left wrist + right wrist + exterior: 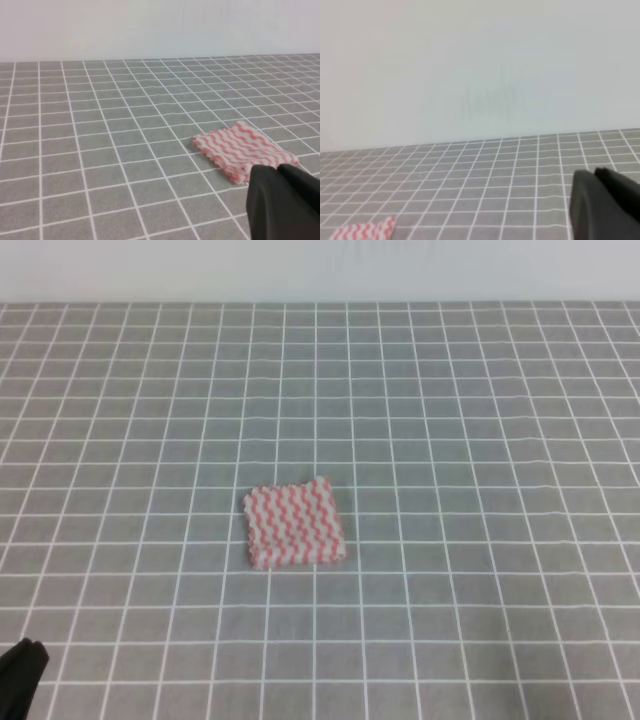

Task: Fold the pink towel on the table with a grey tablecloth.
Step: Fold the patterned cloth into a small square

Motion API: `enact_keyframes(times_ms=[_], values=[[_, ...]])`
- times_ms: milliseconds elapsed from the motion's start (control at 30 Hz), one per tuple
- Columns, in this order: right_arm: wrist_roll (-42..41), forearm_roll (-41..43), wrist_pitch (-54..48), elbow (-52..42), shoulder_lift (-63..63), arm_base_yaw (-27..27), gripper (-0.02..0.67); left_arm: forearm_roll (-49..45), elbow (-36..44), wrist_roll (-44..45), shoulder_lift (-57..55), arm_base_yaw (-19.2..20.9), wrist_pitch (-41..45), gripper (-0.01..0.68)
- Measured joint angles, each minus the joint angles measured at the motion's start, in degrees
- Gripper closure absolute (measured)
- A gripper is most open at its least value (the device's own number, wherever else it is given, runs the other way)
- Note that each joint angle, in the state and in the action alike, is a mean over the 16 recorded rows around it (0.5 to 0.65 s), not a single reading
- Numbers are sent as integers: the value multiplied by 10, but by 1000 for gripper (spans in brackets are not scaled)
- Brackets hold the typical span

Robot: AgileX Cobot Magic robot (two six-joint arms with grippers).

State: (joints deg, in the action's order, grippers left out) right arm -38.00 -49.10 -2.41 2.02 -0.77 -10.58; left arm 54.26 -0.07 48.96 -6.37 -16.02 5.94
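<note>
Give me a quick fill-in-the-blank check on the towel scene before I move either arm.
1. The pink towel lies on the ____ tablecloth.
2. Its stripes are pink-red and ____.
3. The tablecloth carries a thin white ____ of squares.
4. The number of grippers touching the towel is ____.

Missing words: grey; white; grid; zero

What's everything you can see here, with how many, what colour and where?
towel: one, pink and white wavy stripes, lying flat near the middle of the table, already a small folded-looking square
table: one, grey cloth with a white grid, filling the view up to the wall
wall: one, plain white, behind the far edge of the table
left gripper: one, black, low at the near left of the table, short of the towel; fingers not clear enough to judge
right gripper: one, black, seen mainly in its own wrist view, off to the right of the towel; fingers also unclear
</note>
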Motion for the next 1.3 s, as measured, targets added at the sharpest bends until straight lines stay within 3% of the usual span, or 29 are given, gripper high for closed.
enact_keyframes(times_ms=[367,633,900,1300], values=[[8,18,7,-20,24,6,664,0,1,0,0,0,1,673],[107,158,-10,-29,24,7,664,0,1,0,1,0,1,673],[245,321,-93,-31,25,8,664,0,1,0,0,0,1,673],[295,366,-173,-31,25,9,664,0,1,0,0,0,1,673]])
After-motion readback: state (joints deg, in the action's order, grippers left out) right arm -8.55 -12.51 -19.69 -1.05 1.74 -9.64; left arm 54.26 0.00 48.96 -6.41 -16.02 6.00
